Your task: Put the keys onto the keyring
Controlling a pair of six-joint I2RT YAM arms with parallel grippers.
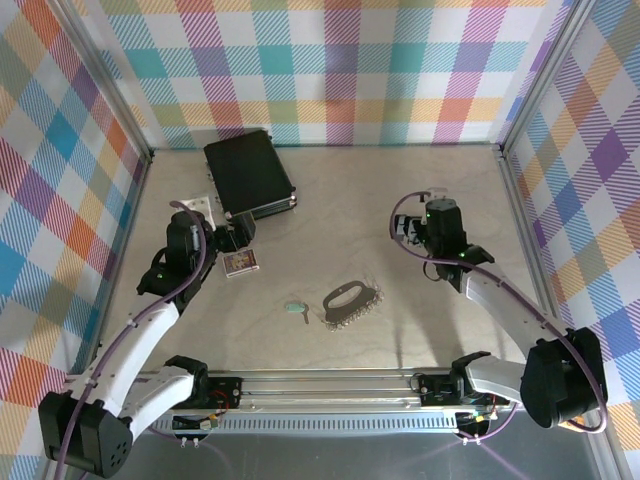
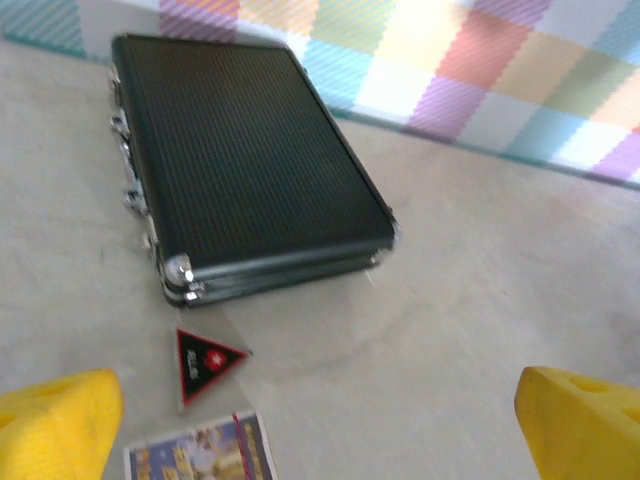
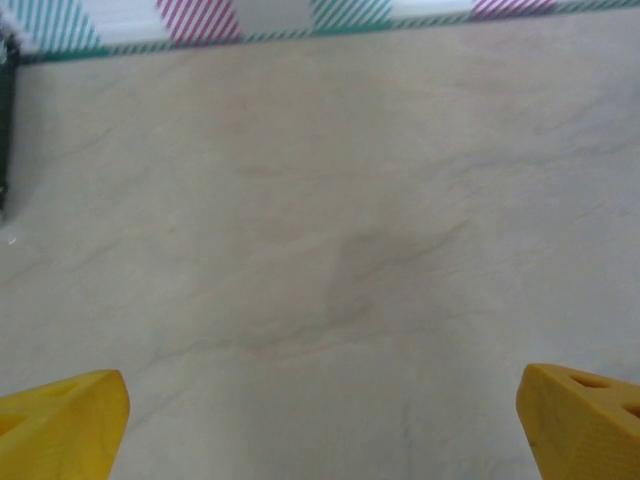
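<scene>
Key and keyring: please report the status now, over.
Left and right jaws open, empty. Key flat on table, just left of keyring, not touching, not yet on it. Black case and card further back, path free.

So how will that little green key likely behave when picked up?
The key lies flat on the smooth table, so it probably won't roll but may skid if nudged. It looks tiny, likely light and hard to pinch. Plastic head and metal blade suggest stiffness.
</scene>
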